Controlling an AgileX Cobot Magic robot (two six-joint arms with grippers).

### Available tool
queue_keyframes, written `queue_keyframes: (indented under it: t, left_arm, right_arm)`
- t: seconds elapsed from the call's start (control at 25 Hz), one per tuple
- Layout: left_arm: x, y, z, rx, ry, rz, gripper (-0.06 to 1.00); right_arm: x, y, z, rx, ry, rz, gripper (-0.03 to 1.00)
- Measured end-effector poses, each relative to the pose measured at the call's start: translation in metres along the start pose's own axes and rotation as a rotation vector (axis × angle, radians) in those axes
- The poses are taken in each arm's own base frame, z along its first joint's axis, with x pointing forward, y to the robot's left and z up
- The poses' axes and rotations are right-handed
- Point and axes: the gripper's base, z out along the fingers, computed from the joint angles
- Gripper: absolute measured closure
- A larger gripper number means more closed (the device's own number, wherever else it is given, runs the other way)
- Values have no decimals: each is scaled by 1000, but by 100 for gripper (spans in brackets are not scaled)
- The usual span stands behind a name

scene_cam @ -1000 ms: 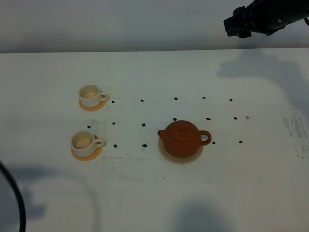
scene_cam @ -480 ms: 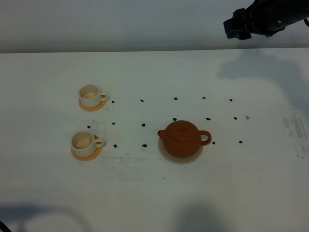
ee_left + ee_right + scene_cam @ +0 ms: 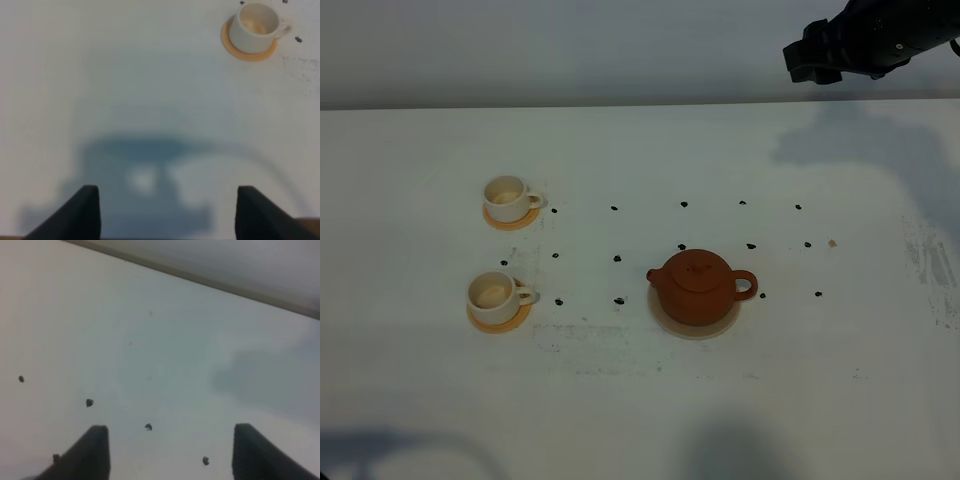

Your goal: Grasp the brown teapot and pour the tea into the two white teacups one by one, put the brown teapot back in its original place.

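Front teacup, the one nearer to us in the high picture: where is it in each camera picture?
Exterior high: the front teacup sits at the left on its coaster, below the other cup.
Left wrist: the same cup, near a corner, far ahead of the left gripper.
Right wrist: not in it.
Shared landmark: the black dot just past the cup's handle.

the left gripper shows only its jaws' tips.

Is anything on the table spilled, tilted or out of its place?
Nothing stands out. The reddish-brown clay teapot stands upright on its pale beige disc, and both cream-white teacups sit upright on their orange-tan coasters. No spill shows.
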Motion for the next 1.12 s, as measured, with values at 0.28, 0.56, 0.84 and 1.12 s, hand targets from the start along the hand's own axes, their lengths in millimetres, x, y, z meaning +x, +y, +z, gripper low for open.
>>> queue_keyframes:
  t: [0.28,0.56,0.84,1.12]
  left_arm:
    - [10,-1,-15,13,-117,5,40]
    - [11,-2,-16,20,-122,2,40]
    - [11,-2,-16,23,-122,1,40]
    - [11,-2,-16,23,-122,1,40]
  right_arm:
    - [0,-1,0,10,5,-11,45]
    - [3,-2,0,20,36,-25,45]
    - [3,-2,0,24,38,-20,45]
    - [4,-1,-2,4,44,24,45]
